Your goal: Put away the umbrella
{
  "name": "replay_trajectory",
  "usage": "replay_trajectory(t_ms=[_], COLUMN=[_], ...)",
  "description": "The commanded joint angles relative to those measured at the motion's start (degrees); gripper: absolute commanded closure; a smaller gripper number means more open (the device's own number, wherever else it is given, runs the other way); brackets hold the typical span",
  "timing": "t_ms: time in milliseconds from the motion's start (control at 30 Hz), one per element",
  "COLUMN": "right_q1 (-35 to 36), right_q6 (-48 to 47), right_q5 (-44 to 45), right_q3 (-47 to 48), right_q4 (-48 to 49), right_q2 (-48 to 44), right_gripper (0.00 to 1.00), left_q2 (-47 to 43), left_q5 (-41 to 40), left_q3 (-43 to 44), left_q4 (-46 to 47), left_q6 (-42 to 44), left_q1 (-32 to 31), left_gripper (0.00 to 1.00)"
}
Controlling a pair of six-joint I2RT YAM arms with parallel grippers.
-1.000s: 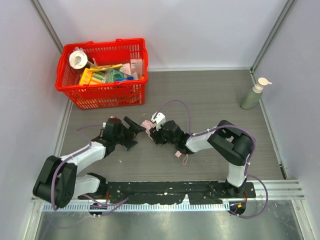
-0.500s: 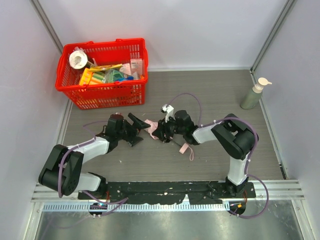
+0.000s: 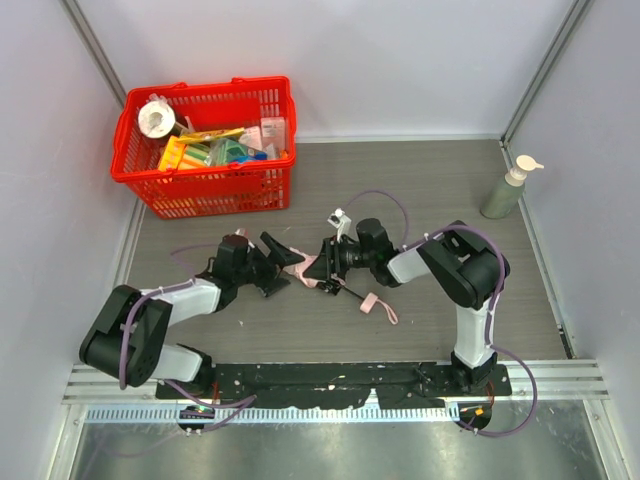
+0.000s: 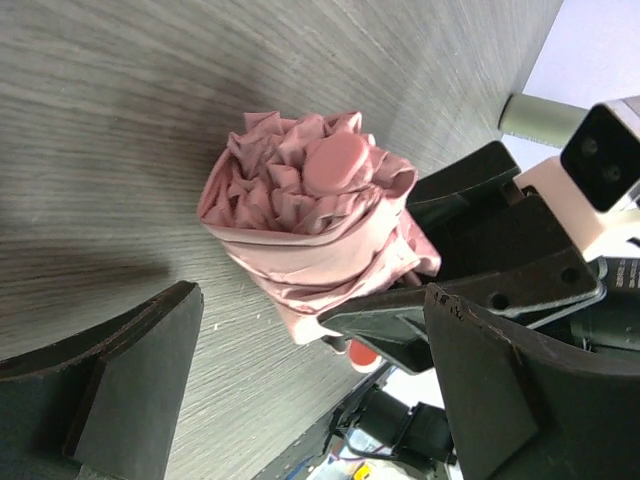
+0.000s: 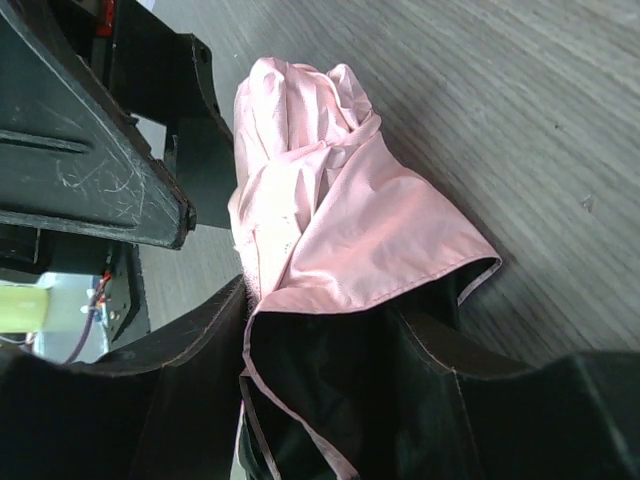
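Our right gripper is clamped on the umbrella fabric. Our left gripper stands with its jaws wide apart, facing the bunched tip without contact. The umbrella lies nearer us than the basket, off its right corner.
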Motion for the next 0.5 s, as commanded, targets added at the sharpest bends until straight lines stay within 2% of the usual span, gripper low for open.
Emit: replay_trajectory(t_ms=[0, 267, 367, 467], right_q1=[-0.4, -0.6, -0.7, -0.8], right_q6=[6.0, 19.7, 23.9, 29.3], right_q5=[-2.6, -3.2, -2.7, -1.9], right_q3=[-4.1, -8.8, -10.2, -10.7], right_q4=[-9.6, 7.8, 14.4, 19.9], right_q2=[4.7, 6.0, 6.6, 7.1], right_gripper=[0.99, 0.99, 0.99, 0.99], left_q2=[-1.5, 8.8, 10.8, 9.4], left_q5=[-0.4, -2.1, -4.2, -7.7], left_q3=[-4.0, -7.2, -6.3, -7.2], left_q4=[8.0, 24.7, 25.1, 22.5], left_q6=[0.4, -10.5, -12.9, -15.1], left_q1=[-0.2, -1.8, -4.2, -6.7], left_gripper=[0.04, 0.01, 0.06, 0.06])
